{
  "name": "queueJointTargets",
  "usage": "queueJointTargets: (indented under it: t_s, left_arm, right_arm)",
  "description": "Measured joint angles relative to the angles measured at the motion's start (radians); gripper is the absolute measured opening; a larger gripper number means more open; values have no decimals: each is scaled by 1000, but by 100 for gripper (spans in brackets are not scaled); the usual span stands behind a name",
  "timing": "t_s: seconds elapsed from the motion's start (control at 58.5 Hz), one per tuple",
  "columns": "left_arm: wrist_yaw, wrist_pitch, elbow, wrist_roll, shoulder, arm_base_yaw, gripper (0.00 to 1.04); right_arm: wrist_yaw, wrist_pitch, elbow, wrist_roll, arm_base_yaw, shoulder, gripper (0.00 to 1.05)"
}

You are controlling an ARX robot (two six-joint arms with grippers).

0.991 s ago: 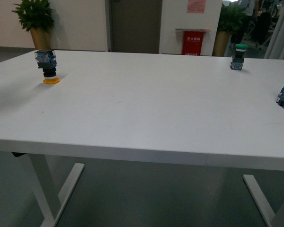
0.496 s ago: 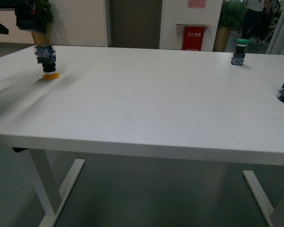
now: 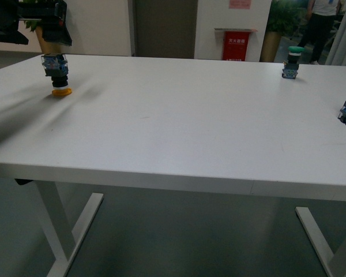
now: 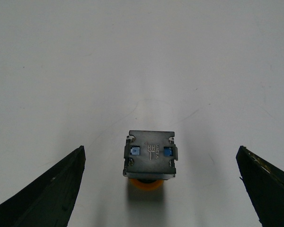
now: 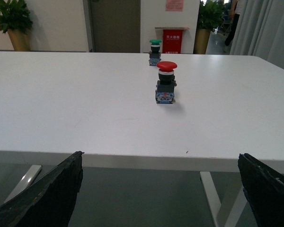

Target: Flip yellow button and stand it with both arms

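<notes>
The left arm [image 3: 37, 20] is hovering above the yellow button [image 3: 60, 78], which is standing near the far left corner of the desk [image 3: 190, 127]; the step in hand appears to be the approach to a grasp, with nothing gripped yet. The left pincer [image 4: 161, 147] is gaping wide, its fingers well apart on either side of the button and touching nothing; the right pincer [image 5: 160, 155] is likewise spread wide and empty, looking across the desk from its near edge, well apart from the button. The button is resting upside down; its orange cap is pressing on the desk, its blue-grey base is pointing up, and its long axis is running vertical. The next move is probably calling for the left pincer to descend and close on the blocky base; then a handover between the arms would be needed, so that the cap ends up on top.
</notes>
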Motion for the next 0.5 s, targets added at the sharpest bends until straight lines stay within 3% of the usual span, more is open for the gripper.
queueJointTargets:
  t_s: [0.496]
  left_arm:
    - [9,-24,96,-8,116,9,99]
  right_arm:
    - [0,0,0,0,0,0,98]
